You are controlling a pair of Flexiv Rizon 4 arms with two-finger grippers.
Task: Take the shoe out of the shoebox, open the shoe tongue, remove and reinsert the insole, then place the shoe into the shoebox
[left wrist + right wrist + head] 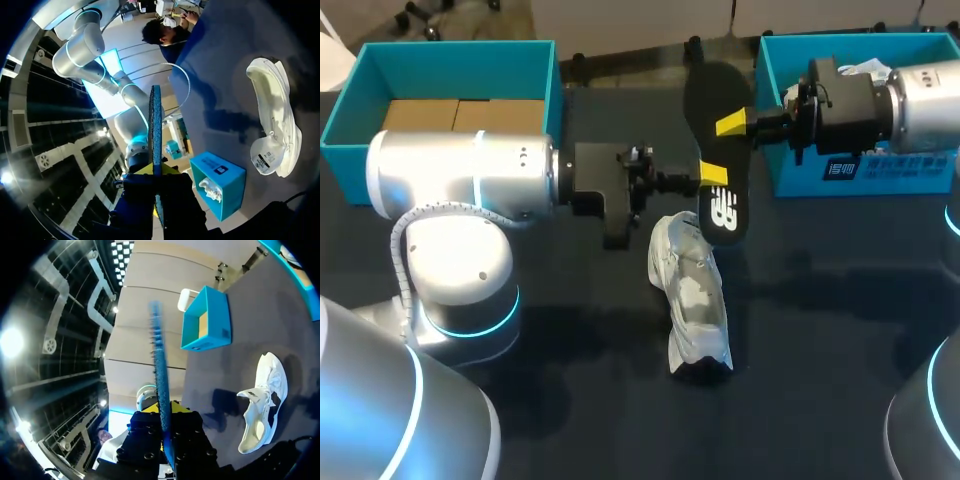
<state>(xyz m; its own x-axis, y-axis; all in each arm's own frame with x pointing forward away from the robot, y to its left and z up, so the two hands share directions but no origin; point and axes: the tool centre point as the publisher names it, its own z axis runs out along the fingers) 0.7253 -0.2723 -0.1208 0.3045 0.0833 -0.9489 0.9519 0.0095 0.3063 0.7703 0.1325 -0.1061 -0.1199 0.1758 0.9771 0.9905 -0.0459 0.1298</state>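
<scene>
A black insole (714, 150) hangs in the air over the middle of the table, held from both sides. My left gripper (713, 176) is shut on its lower part and my right gripper (731, 124) is shut on it higher up. In each wrist view the insole shows edge-on, as a blue strip between the yellow tips: insole (155, 125) in the left gripper (156, 170), insole (160, 375) in the right gripper (167, 407). The white shoe (692, 295) lies on the dark table just below the insole, also seen as shoe (275, 120) and shoe (262, 400).
A blue box (542, 60) with brown cardboard inside stands at the back left, also seen as box (206, 320). Another blue box (790, 175) with a white shoe inside stands at the back right, behind my right arm, also seen as box (218, 182).
</scene>
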